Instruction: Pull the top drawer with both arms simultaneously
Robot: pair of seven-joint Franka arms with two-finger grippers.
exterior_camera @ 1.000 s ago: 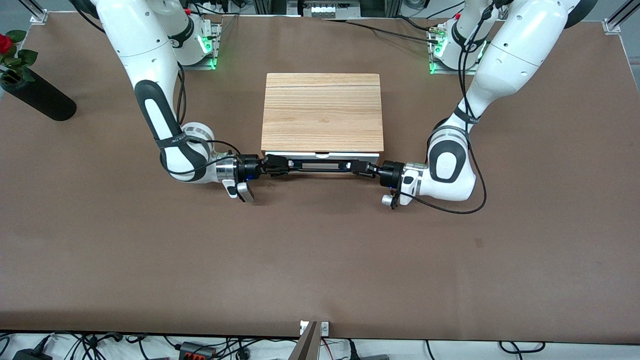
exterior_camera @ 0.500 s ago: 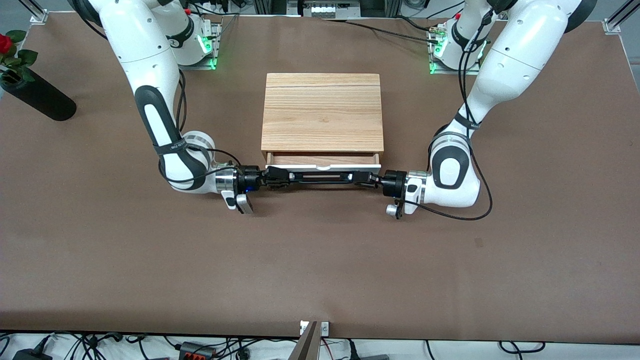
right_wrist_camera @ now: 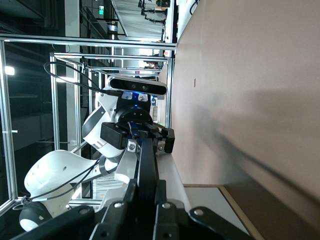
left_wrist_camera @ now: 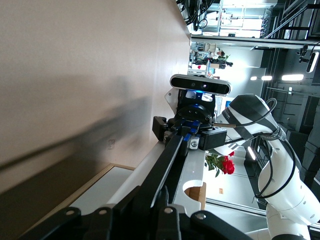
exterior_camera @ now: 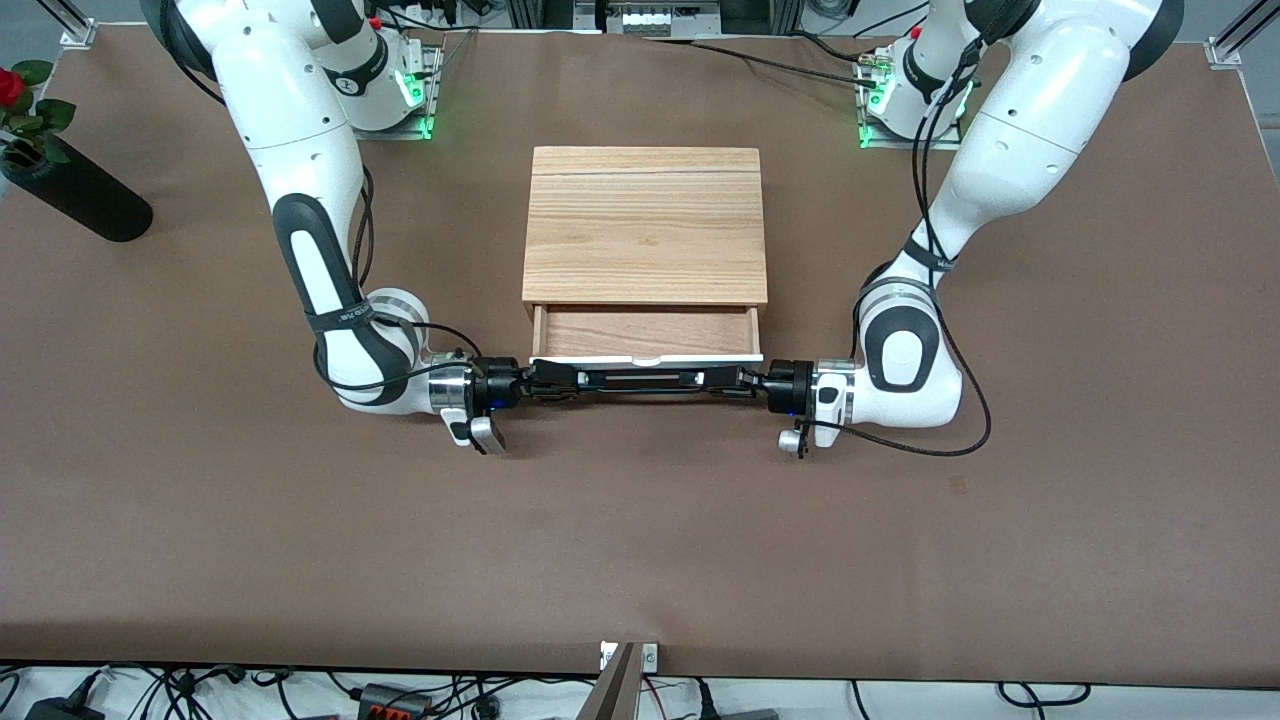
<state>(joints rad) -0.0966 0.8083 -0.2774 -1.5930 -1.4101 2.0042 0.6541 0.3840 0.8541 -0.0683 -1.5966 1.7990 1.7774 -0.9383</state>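
The top drawer (exterior_camera: pixel 645 333) stands partly pulled out of the light-wood cabinet (exterior_camera: pixel 645 225), its reddish wood inside showing. Its white front panel (exterior_camera: pixel 600 357) faces the front camera, with the black bar handle (exterior_camera: pixel 640 379) in front of it. My left gripper (exterior_camera: pixel 728 380) is shut on the handle's end toward the left arm. My right gripper (exterior_camera: pixel 555 379) is shut on the end toward the right arm. In the left wrist view my left gripper (left_wrist_camera: pixel 150 202) clamps the bar (left_wrist_camera: pixel 170 155). In the right wrist view my right gripper (right_wrist_camera: pixel 145 192) clamps the bar (right_wrist_camera: pixel 146 160).
A black vase (exterior_camera: pixel 75 195) with a red rose (exterior_camera: pixel 10 85) lies at the right arm's end of the table. Both forearms lie low over the brown table (exterior_camera: pixel 640 540) on either side of the drawer. Cables hang along the table's edge nearest the front camera.
The drawer has slid out of the cabinet toward the front camera. Both grippers have moved with the handle, still shut on it.
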